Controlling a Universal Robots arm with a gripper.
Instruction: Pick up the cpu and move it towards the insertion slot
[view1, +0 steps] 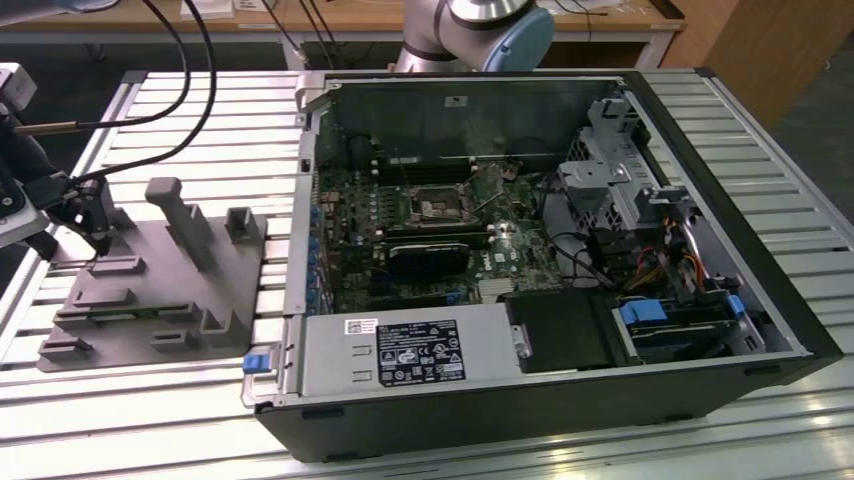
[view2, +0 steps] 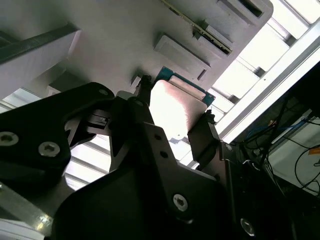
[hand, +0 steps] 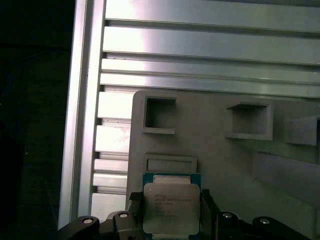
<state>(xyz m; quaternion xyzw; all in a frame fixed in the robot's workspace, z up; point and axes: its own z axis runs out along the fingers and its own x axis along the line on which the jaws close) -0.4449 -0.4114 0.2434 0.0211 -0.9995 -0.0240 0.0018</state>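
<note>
- Clamping the cpu (hand: 171, 207) by two opposite edges, the end effector (hand: 171, 214) has its dark fingers (hand: 133, 209) pressed against the chip's sides in the first wrist view.
- The cpu shows its silver top with a pale rim and a green border along its far edge.
- In the second wrist view the cpu (view2: 175, 107) sits between the two fingers (view2: 202, 137) of the end effector (view2: 176, 109), its metal face glaring white.
- The cpu is over the grey plate (hand: 215, 155), beside a shallow rectangular frame and near two open-sided blocks. Whether the chip rests on the plate or hangs just above it I cannot tell.
- In the exterior view the end effector (view1: 94, 228) hangs over the plate's (view1: 160, 300) corner at the exterior view's left, near an upright grey block.
- The plate lies on a slatted metal desk (view1: 200, 120), just beside an open computer case (view1: 747, 330).
- The slot (view1: 438, 206) is a dark square in a thin silver frame on the green board inside the case, well apart from the end effector and the cpu.
- The arm's base (view1: 481, 30) stands behind the case, and black cables (view1: 180, 70) run across the desk towards the end effector.
</note>
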